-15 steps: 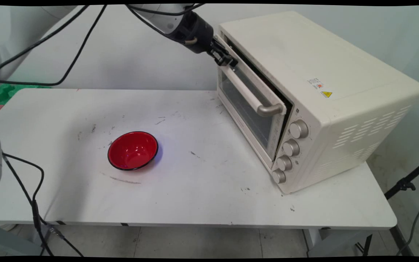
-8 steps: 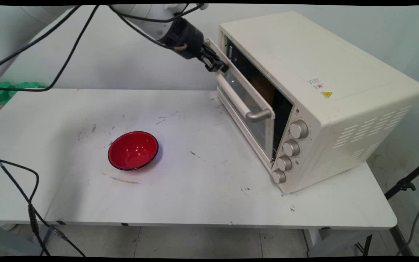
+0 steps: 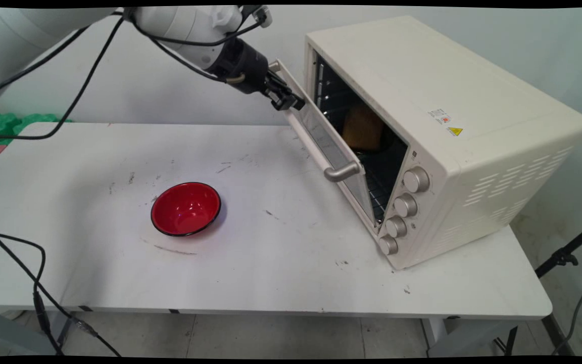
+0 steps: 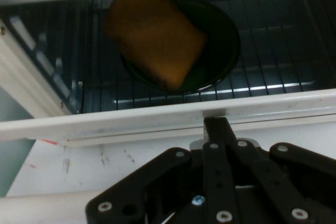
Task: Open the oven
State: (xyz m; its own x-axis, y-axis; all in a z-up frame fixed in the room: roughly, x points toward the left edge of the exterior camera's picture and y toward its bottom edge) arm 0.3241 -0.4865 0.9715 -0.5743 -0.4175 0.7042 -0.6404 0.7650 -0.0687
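Sitting toward the right end of the bench (image 3: pixel 271 273), a cream toaster oven (image 3: pixel 447 126) is seen with its door (image 3: pixel 321 136) tilted partly open, and the black claw (image 3: pixel 287 98) is pressed against the door's top edge; the claw is shut. A slab of orange-brown bread (image 4: pixel 155 38) on a dark round plate (image 4: pixel 220 51) is spotted on the wire rack (image 4: pixel 273 77) inside. A red bowl (image 3: pixel 185 209) with a black rim is left upright out on the bench's left-middle, well apart from the oven.
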